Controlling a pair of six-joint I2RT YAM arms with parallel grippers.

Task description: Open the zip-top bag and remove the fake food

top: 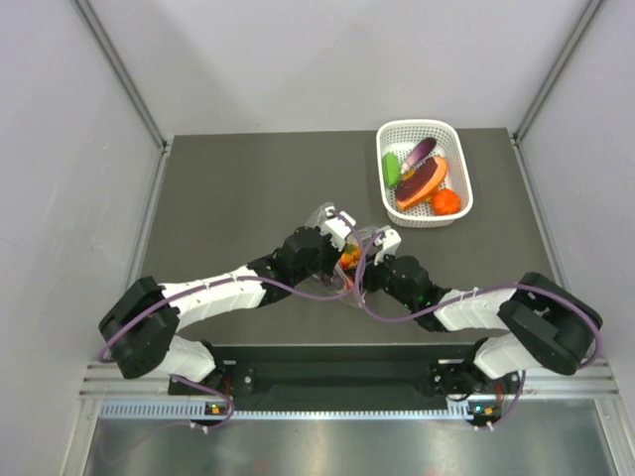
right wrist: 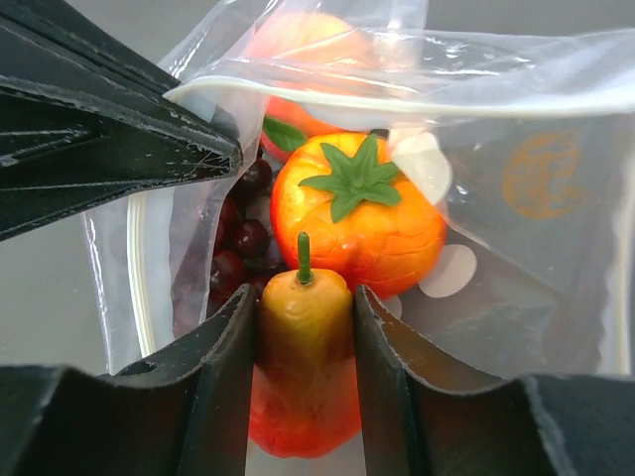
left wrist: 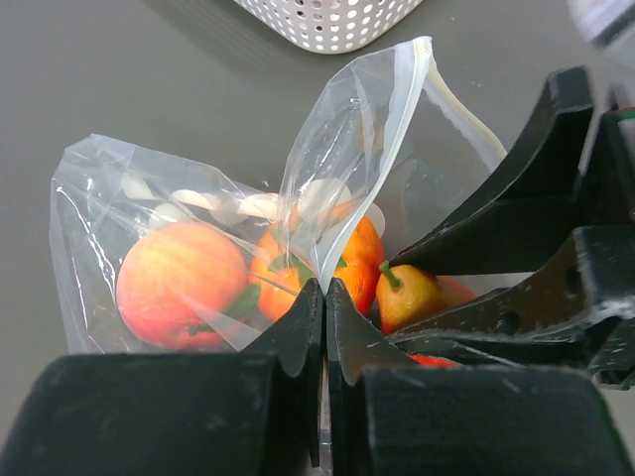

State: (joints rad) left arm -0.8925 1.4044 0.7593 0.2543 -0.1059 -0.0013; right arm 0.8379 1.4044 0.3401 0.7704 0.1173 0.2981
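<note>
Table point(top: 228, 198): dark surface bearing everything; the 2 arms meet over its middle, close to the basket.
Basket point(top: 465, 169): white lattice at the far right, already holding other produce. If the fruit is meant to go there, the carry is long enough for a weak grip to fail.
Zip-top bag point(left wrist: 347, 129): at the table's middle between the 2 grippers, mouth open, 1 wall pulled up. The arms hide its underside from above, so it may be resting or partly lifted. The main risk is that it travels with the fruit instead of staying put.
Left gripper point(left wrist: 323, 297): fingers pressed together on a fold of the bag's film. Thin, slick plastic could slide out of that pinch, and the mouth would then collapse.
Right gripper point(right wrist: 306, 295): reached into the mouth, fingers clamped on the pear-like fruit. It sits just beside the left gripper, so a crooked pull-out could knock them together.
Peach-orange fruit point(left wrist: 179, 283): deep in the bag, away from the mouth; its weight could tip the bag if the film is tugged.
Orange fruit point(right wrist: 357, 213): green leaf top, touching the pear from behind; it could roll out uncontrolled.
Pear-like fruit point(right wrist: 304, 342): smooth and tapered, so a hard squeeze could make it squirt free.
Grape bunch point(right wrist: 243, 238): just beside 1 finger of the right gripper, where it could snag.
Zip strip point(right wrist: 397, 94): stiff rim crossing above the fruit; the fruit could catch on it.
</note>
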